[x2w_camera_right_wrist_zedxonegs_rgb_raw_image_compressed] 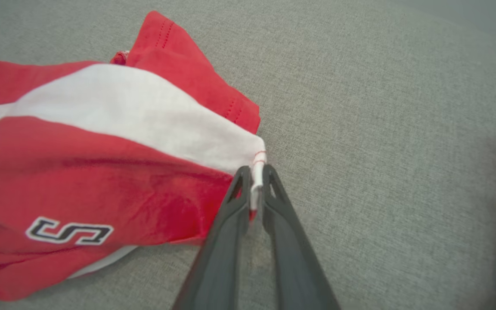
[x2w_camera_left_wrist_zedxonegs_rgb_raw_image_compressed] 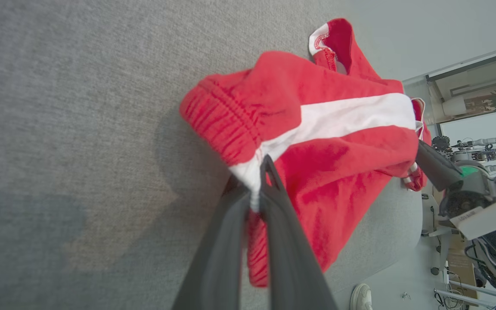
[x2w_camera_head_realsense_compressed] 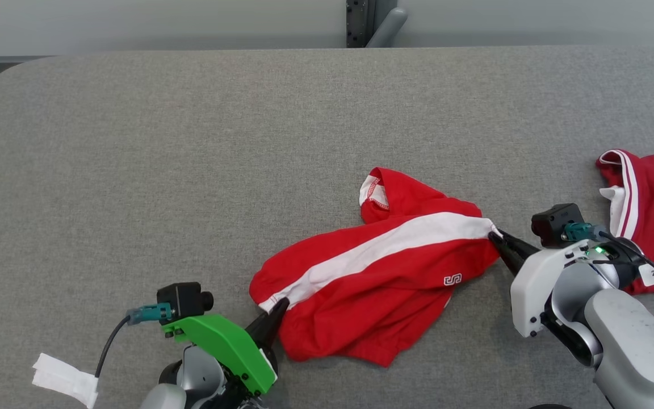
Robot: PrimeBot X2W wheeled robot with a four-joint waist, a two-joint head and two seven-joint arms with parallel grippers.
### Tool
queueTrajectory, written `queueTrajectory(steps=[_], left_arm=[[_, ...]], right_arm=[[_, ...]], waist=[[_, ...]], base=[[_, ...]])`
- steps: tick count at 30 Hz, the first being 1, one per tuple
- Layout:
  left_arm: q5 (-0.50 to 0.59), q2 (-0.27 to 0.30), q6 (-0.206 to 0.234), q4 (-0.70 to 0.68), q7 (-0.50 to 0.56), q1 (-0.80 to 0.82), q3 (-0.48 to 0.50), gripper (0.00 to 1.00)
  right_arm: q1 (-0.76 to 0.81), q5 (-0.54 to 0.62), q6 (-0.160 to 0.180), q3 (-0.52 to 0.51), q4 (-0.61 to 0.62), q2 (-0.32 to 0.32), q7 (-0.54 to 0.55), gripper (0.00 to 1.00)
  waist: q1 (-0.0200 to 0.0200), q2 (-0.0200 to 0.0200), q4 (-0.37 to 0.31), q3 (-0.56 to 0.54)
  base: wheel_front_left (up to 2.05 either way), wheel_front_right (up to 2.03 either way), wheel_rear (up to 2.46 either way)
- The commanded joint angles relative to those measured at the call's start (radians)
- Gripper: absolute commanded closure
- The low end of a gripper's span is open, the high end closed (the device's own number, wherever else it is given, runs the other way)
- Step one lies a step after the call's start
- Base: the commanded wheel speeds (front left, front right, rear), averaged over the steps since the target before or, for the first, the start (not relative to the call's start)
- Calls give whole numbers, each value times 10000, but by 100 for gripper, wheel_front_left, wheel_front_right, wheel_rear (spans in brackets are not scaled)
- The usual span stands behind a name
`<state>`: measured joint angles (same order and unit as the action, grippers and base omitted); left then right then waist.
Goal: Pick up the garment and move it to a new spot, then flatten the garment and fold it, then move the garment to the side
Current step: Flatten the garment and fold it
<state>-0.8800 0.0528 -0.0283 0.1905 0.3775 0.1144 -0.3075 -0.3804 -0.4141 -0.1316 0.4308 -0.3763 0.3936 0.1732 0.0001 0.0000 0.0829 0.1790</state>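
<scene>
Jaws of the left arm are pinched shut on the garment [x2w_camera_head_realsense_compressed: 378, 284], a pair of red shorts with a white stripe, lying rumpled on the grey bench [x2w_camera_head_realsense_compressed: 191, 142] just below and right of the middle of the head view. They grip the lower left end of the white stripe, where it meets the gathered elastic waistband; in the left wrist view the two dark fingers [x2w_camera_left_wrist_zedxonegs_rgb_raw_image_compressed: 282, 241] press together with white cloth squeezed between their tips. Jaws of the right arm are likewise closed on the shorts, at the upper right end of that stripe, on the stitched hem; the right wrist view shows the fingers [x2w_camera_right_wrist_zedxonegs_rgb_raw_image_compressed: 224, 241] nipping a thin fold of white fabric. The stripe runs slantwise between the two grips. A small white logo [x2w_camera_head_realsense_compressed: 452, 279] sits on the red cloth below the stripe. A second red and white garment [x2w_camera_head_realsense_compressed: 653, 210] lies at the right edge of the head view, apart from the shorts. A folded white scrap [x2w_camera_head_realsense_compressed: 63, 378] rests at the lower left.
</scene>
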Motion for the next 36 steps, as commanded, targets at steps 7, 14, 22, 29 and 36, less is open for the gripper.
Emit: queueTrajectory(steps=[7,14,22,29,36], left_arm=[[-198,92,-205,-76,-158,230,99,100],[-434,441,-266,-1410,8,88,398,100],[-1257,909,24,-4234,1068,283,759,100],[-1834,1514,638,-5524,2523,2603,1277,100],[-635,1854,289,-2884,2819,7216,1012,100]], right_arm=[[-157,-518,19,142,200,171,-173,100],[232,-1314,19,-559,1228,666,-484,100],[945,-2911,19,-2751,3517,1258,-503,100],[-297,-3582,18,-3887,4917,1223,519,100],[-4667,-1835,18,-4124,3276,32,948,100]], waist=[[-1,0,-103,-89],[-1,0,-217,-333],[-1,0,-393,-431],[-1,0,-565,523],[-1,0,-612,2534]], base=[[0,0,0],[0,0,0],[0,0,0],[0,0,0],[0,0,0]])
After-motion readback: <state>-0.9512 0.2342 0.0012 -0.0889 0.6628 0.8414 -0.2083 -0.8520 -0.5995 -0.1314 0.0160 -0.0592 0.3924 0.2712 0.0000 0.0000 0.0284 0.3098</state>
